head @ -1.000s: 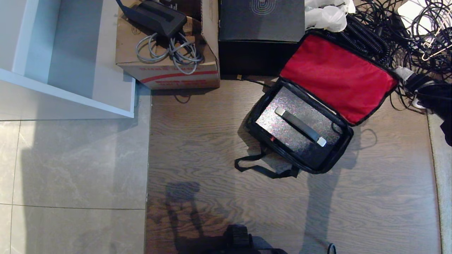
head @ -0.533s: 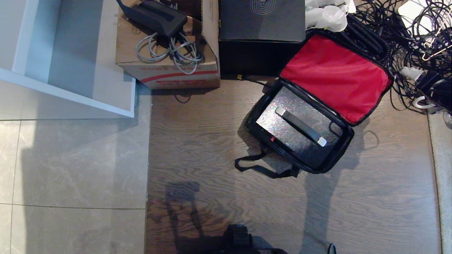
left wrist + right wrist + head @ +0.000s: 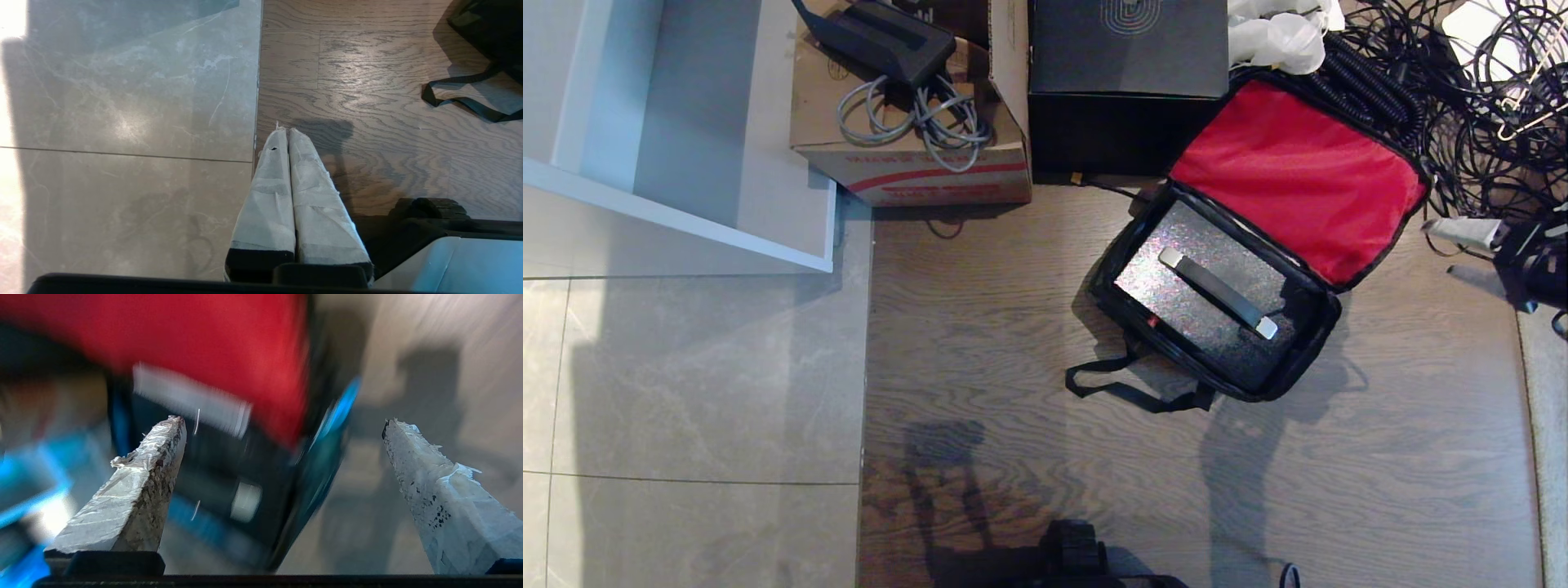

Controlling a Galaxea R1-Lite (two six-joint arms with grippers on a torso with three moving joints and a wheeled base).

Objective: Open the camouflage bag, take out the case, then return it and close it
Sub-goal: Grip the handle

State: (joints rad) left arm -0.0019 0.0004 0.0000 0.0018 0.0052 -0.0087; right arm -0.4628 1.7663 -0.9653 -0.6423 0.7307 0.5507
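The camouflage bag point(image 3: 1308, 358) lies open on the wood floor, its red-lined lid point(image 3: 1298, 180) folded back against the cables. Inside it lies the case point(image 3: 1176, 306), speckled black, with its handle point(image 3: 1218, 292) facing up. My right gripper point(image 3: 282, 422) is open and empty. It hovers beside the bag's right side, apart from it, with the red lining point(image 3: 229, 343) blurred ahead. One of its taped fingers point(image 3: 1462, 231) shows at the head view's right edge. My left gripper point(image 3: 284, 131) is shut and empty, parked over the seam between tile and wood.
A cardboard box point(image 3: 907, 163) with a black adapter and grey cable, and a black cube box point(image 3: 1127, 73), stand behind the bag. A tangle of black cables point(image 3: 1462, 90) fills the back right. A white shelf point(image 3: 686, 131) is at the back left. The bag's strap point(image 3: 1127, 392) trails forward.
My right gripper has swung at the right edge of the head view, rising slightly with its taped finger now pointing at the bag. Bag, lid and case have not moved.
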